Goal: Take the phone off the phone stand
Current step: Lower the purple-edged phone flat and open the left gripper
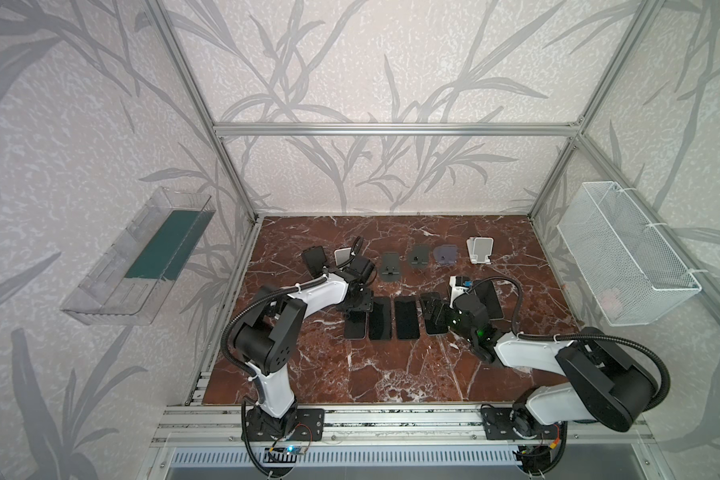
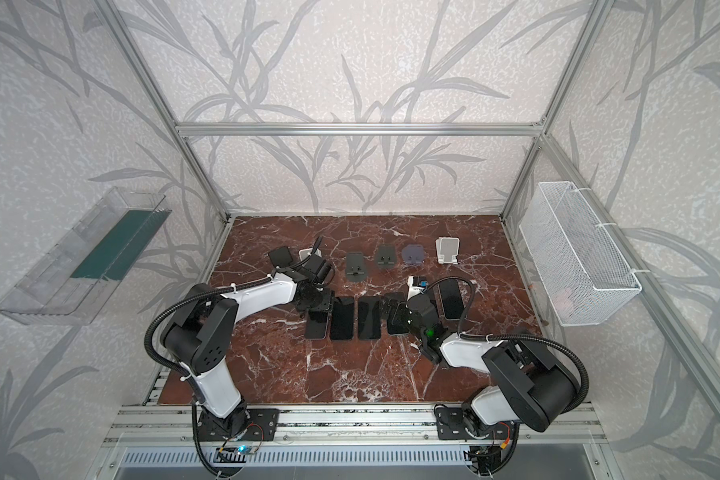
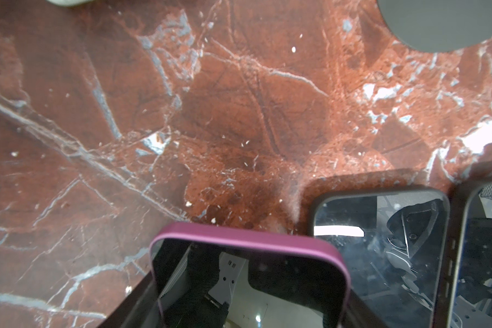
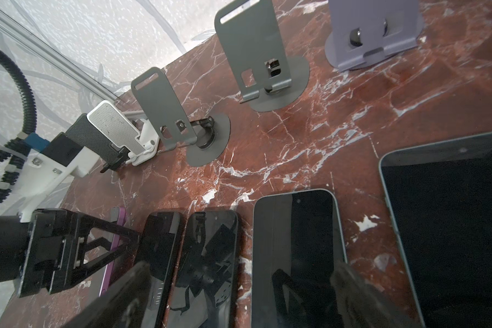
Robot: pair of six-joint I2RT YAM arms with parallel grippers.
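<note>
A phone in a magenta case (image 3: 247, 238) sits between the fingers of my left gripper (image 3: 247, 312), which is shut on its long sides. In both top views that gripper (image 1: 356, 305) (image 2: 320, 305) is low over the left end of a row of phones. The magenta phone (image 4: 117, 241) lies flat, at or just above the table. A row of phone stands (image 1: 389, 268) lines the back, and none of them holds a phone. My right gripper (image 1: 435, 309) (image 4: 239, 295) hangs open over the fourth phone in the row (image 4: 296, 241).
Dark phones lie face up side by side (image 1: 380, 318) (image 1: 406, 318), with one more further right (image 1: 491, 299). Black (image 1: 314, 257), white (image 1: 344, 255), lilac (image 1: 445, 254) and white (image 1: 481, 249) stands are at the back. A wire basket (image 1: 624, 257) hangs on the right wall and a clear bin (image 1: 142, 257) on the left.
</note>
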